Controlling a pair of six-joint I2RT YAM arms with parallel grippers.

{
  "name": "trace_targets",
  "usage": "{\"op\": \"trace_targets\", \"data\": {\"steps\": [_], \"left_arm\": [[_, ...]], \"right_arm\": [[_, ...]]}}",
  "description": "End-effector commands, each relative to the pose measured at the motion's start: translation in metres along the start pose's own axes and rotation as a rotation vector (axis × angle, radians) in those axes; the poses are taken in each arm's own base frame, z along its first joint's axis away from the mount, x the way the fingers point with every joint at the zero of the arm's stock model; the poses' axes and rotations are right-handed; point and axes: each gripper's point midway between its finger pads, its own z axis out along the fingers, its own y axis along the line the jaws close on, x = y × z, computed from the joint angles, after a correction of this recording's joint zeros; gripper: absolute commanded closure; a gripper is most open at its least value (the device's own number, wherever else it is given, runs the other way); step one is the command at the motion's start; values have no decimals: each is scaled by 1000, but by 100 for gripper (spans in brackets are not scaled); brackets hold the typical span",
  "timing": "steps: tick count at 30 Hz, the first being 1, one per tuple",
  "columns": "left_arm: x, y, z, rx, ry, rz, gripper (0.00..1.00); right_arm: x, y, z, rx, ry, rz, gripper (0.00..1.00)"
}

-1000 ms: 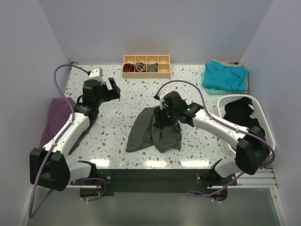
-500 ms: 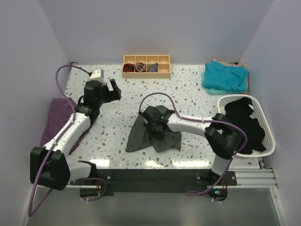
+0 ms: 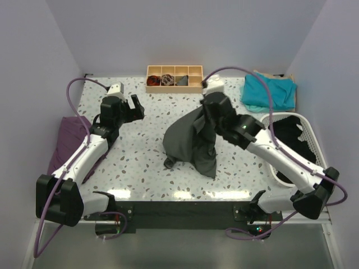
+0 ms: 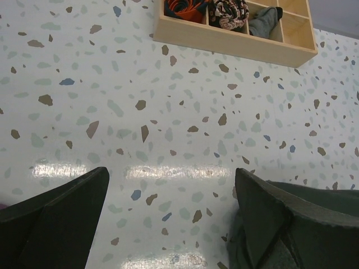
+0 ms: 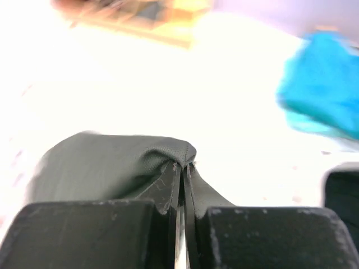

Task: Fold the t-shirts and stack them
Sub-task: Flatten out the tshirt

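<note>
The right gripper (image 5: 183,188), pinched tight on a bunched edge of the grey shirt (image 3: 193,140), holds it hanging over the middle of the table (image 3: 140,154), hem touching down, so the left gripper (image 4: 168,224), wide open and empty nearby, should likely catch a 2nd corner to spread it flat.

In the right wrist view, the wooden tray (image 5: 140,14) and the teal t-shirt (image 5: 322,84) are blurred and washed out. From above, the basket (image 3: 317,148) is partly covered by the right arm (image 3: 269,148).
</note>
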Motion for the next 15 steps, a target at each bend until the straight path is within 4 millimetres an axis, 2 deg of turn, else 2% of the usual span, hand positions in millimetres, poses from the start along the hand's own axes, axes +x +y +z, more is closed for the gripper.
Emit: {"op": "trace_targets", "data": {"steps": [1, 2, 7, 11, 12, 15], "left_arm": [[-10, -8, -3, 31, -41, 3, 0], [-11, -7, -3, 29, -42, 5, 0], [-10, -10, 0, 44, -38, 6, 1], [0, -15, 4, 74, -1, 4, 2], [-7, -19, 5, 88, -29, 7, 2], [1, -34, 7, 172, 1, 34, 2]], "right_arm": [[-2, -118, 10, 388, 19, 66, 100], [3, -130, 13, 412, 31, 73, 100], [-6, -130, 5, 373, 5, 88, 100], [-17, -147, -4, 456, -31, 81, 100], [-18, -151, -5, 480, -31, 79, 100], [-21, -155, -7, 499, -33, 83, 100]]}}
